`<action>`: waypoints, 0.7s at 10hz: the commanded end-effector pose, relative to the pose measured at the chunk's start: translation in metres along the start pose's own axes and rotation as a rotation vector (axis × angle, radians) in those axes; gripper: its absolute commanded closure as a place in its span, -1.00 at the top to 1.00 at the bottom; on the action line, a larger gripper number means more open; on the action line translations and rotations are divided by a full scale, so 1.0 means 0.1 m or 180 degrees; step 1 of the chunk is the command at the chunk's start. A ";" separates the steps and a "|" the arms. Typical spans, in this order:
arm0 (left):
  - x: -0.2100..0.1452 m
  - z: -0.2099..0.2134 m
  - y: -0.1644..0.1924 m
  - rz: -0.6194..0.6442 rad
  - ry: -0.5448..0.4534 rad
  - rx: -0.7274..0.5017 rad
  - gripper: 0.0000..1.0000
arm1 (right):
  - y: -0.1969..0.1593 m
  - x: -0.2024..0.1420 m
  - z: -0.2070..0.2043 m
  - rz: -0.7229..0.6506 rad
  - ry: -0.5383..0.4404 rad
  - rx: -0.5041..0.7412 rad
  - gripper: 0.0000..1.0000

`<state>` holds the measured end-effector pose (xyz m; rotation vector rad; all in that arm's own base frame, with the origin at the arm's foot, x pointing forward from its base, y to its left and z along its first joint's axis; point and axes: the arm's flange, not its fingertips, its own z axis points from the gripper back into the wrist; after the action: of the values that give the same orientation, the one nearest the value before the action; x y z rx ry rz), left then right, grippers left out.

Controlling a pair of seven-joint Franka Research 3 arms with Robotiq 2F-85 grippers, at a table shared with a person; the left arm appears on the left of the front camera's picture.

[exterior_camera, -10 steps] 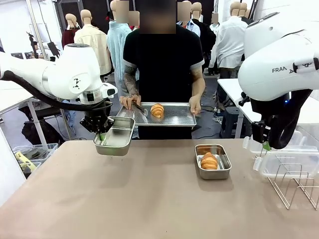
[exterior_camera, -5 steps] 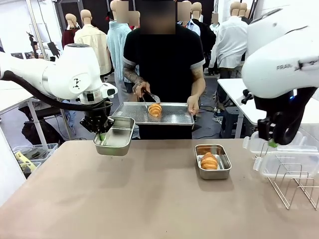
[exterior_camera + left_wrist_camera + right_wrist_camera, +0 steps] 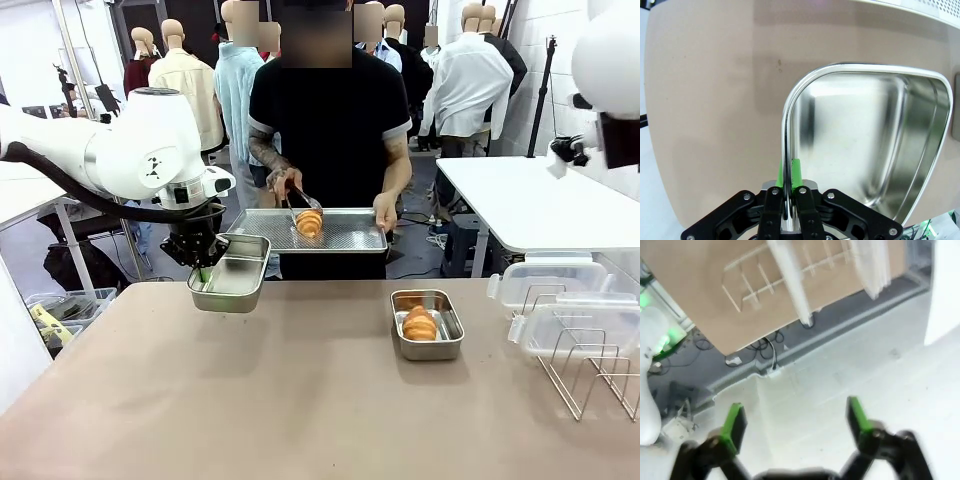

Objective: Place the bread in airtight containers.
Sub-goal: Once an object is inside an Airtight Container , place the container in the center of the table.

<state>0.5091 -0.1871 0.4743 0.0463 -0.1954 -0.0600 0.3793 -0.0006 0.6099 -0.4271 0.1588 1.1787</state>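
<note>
heads up, your left gripper (image 3: 203, 270) is clamped shut on the left rim of the empty pan (image 3: 235, 280) and holds it up off the table (image 3: 300, 410), over the far left edge. What matters next is where the roll (image 3: 310, 222) sits relative to that pan: it's to the right and a bit farther away, pinched in the tongs (image 3: 300, 198) in the person's hand (image 3: 282, 182) over the perforated tray (image 3: 350, 235). I can't tell if it's lifted or resting there. That hand is way nearer to it than either of your arms. The pan's mouth faces up, its free side near the tray but not touching. Its long axis looks near-to-far, not sure from this angle though. The second pan (image 3: 428, 350) sits on the table right of centre with the other roll (image 3: 419, 323) inside, no lid on. Your right gripper (image 3: 795, 415) is wide open and empty, and its wrist view is a blur of table edge and floor. The clear lids (image 3: 555, 282) on the right are partly hidden behind the wire rack (image 3: 590, 375)
</note>
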 end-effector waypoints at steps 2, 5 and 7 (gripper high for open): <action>0.00 0.04 0.02 -0.0006 -0.0053 -0.0012 -1.00 | -0.82 -0.12 -0.21 0.1405 -0.0472 -0.0332 1.00; 0.00 0.04 0.02 -0.0006 -0.0053 -0.0012 -1.00 | -0.80 -0.08 -0.51 0.1165 -0.1359 -0.0358 1.00; 0.00 0.04 0.02 -0.0006 -0.0053 -0.0012 -1.00 | -0.68 0.04 -0.71 0.0735 -0.1496 0.0090 1.00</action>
<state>0.5091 -0.1870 0.4740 0.0465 -0.1948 -0.0598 0.4577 -0.0503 0.5685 -0.1744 -0.1951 1.5491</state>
